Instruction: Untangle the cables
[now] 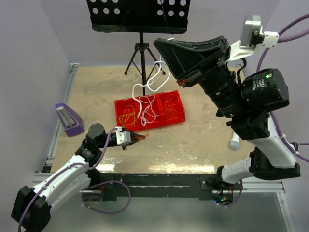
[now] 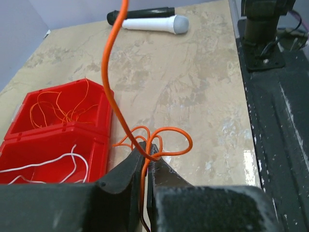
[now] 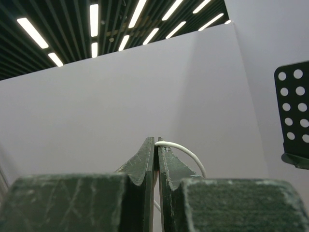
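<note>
We see the right arm (image 1: 251, 96) reared high, its right gripper (image 3: 157, 141) pressed together on a white cable (image 3: 186, 150) that droops from the jaws down into the three-compartment red bin (image 2: 99, 157). The left arm (image 1: 67, 176) stretches low along the table (image 1: 203, 145). The left gripper (image 2: 147, 153) pinches an orange cable (image 2: 112, 82), looped just ahead of its tips. The bin wall stands close on the jaws' left, and tabletop runs ahead to a white microphone (image 2: 154, 24).

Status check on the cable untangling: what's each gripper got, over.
Left gripper shut on orange cable beside red bin. Right gripper raised, shut on white cable trailing into bin. Nothing in the way.
</note>
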You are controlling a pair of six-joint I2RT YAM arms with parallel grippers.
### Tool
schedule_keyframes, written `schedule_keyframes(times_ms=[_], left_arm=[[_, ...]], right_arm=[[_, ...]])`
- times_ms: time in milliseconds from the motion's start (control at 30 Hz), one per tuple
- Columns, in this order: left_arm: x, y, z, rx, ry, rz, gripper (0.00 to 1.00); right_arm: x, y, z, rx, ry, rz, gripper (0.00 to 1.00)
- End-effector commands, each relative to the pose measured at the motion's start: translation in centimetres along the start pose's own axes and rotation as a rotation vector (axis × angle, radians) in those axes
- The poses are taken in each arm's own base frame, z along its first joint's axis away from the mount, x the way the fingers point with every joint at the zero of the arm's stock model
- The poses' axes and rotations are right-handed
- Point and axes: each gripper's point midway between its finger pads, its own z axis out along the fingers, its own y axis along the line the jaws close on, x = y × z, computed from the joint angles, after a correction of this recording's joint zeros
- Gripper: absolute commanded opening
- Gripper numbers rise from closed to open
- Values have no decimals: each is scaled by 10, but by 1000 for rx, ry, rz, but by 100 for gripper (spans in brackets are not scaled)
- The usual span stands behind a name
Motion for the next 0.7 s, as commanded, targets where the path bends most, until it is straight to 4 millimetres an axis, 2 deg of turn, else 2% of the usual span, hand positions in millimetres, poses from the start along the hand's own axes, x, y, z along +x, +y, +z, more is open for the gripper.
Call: schedule_keyframes(times_ms=[0,233,267,367,400,433,533,567,667], left_arm=[[27,-7,-5,63,77,197,9],[74,-21,-22,166,233,398,7],[76,-21,-23,171,241,408,7],[74,-23,-22,175,228,407,10],[69,-21,-20,167,216,403,20],[65,-19,-19,156,207,395,43],[53,-14,-16,140,187,368,93],[49,-13,-16,141,177,374,97],[40,-9,-15,123,169,361,97]], right_arm=[[-38,-6,-3,45,-66,-55,0],[-62,-18,-9,117,-98,-99,0],[-63,-19,-9,122,-102,-96,0],[-48,-25,-7,147,-74,-106,0],[-37,-27,-3,157,-52,-109,0],[-29,-29,-2,168,-38,-109,0],[-1,-39,4,208,12,-128,0],[8,-42,7,218,27,-140,0],[30,-54,13,259,64,-177,0]])
